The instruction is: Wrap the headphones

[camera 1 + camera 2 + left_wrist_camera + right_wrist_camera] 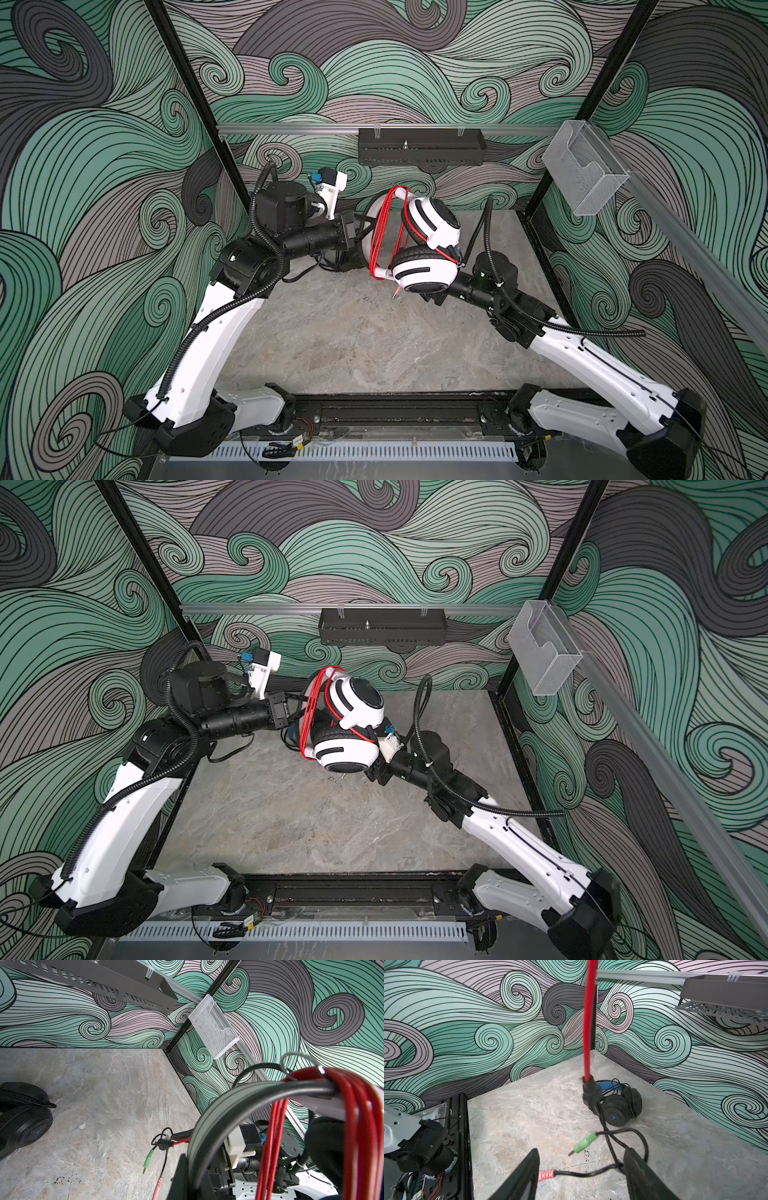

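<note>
Marbled tabletop (353,332) lies under rounded white headset (436,224) wound with red cable (379,237)

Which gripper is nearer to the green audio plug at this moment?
Right. The green audio plug dangles just beyond the open right gripper. The left gripper is farther away, shut on the headband of the white-and-black headset.

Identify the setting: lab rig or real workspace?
Likely an enclosed robot test cell: swirl-printed wall panels on black frame posts, a stone-look tabletop, two arms bolted to a front rail.
</note>
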Tool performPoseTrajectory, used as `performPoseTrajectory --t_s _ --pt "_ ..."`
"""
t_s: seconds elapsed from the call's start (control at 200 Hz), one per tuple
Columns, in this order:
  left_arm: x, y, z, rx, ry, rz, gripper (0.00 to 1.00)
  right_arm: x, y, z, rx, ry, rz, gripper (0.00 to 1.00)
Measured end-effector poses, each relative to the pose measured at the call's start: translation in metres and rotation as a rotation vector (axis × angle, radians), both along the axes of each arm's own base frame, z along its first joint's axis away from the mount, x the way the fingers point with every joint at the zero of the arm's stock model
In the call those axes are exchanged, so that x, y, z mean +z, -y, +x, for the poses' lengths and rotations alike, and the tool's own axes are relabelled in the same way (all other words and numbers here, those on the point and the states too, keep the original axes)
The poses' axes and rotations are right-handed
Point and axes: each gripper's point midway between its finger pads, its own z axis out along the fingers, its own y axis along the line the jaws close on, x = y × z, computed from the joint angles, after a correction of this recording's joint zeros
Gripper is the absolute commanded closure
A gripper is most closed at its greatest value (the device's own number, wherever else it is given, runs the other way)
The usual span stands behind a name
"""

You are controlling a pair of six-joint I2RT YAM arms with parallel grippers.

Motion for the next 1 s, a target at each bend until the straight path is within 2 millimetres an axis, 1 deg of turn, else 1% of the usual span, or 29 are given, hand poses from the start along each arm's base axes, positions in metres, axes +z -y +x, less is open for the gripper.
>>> performPoseTrajectory --t_s 0.1,0.365,0.535,0.786,1.001 --pt "0.001 0.000 0.000 0.001 -0.001 -0.003 1.00 0.001 -0.004 0.005 -0.010 0.006 -0.009 0.34" --pt "0.000 0.002 -0.001 -0.005 -0.006 -0.007 1.00 0.008 -0.005 0.021 -0.067 0.025 -0.013 0.33" --pt "0.000 0.004 -0.002 -0.010 -0.007 -0.010 1.00 0.003 -0.007 0.029 -0.090 0.020 -0.024 0.32" --pt "-0.005 0.006 0.000 -0.008 -0.024 -0.013 1.00 -0.002 -0.020 0.044 -0.096 0.018 -0.029 0.32" --pt "-0.007 0.007 0.001 -0.008 -0.028 -0.017 1.00 -0.002 -0.027 0.048 -0.085 0.021 -0.006 0.40"
